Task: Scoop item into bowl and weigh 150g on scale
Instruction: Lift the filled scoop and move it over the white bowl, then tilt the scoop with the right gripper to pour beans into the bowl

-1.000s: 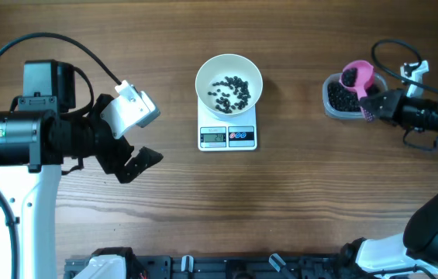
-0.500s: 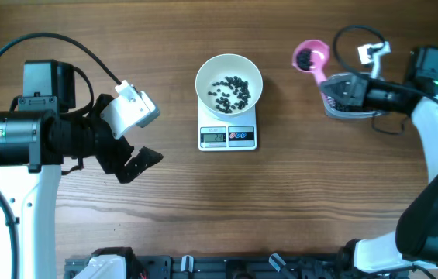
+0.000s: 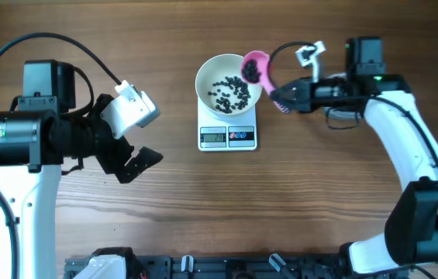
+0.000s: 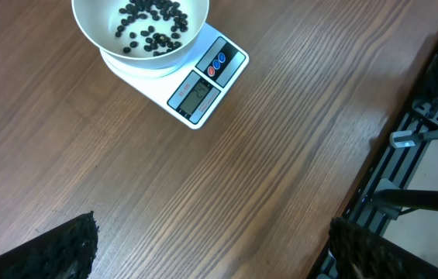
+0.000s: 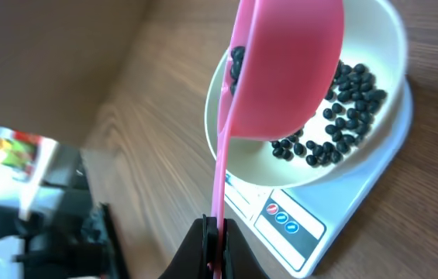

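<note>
Right wrist view: my right gripper (image 5: 214, 229) is clamped tight on the pink scoop (image 5: 284, 70) handle. Ahead of the fingertips, the cup's underside hides most of its load and part of the white bowl (image 5: 377, 39). The beans (image 5: 343, 101) lie in the bowl on the scale (image 5: 319, 217); display unreadable. My left gripper (image 4: 215, 256) is spread wide, empty, bare table (image 4: 281, 155) ahead.
</note>
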Controlling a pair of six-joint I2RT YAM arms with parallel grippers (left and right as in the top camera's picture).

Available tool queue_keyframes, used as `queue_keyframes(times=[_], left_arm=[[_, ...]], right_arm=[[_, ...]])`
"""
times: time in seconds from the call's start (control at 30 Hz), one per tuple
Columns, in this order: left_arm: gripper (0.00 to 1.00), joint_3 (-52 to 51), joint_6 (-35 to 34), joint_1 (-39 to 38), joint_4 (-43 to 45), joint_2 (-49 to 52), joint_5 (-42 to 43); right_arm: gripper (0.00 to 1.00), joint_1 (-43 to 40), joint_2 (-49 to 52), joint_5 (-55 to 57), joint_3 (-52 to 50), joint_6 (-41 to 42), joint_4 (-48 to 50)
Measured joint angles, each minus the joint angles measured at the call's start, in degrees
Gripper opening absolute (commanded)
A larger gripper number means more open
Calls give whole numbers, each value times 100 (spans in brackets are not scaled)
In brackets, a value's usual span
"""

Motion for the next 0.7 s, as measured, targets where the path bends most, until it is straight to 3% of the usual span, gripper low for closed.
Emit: queue_keyframes(times=[0.43, 0.7], left_arm=[[100, 0, 0, 0, 0, 0, 0], [100, 0, 0, 0, 0, 0, 0]], right_arm=[[4, 793, 0, 2037, 0, -188, 201], [4, 1080, 0, 2712, 0, -463, 323]])
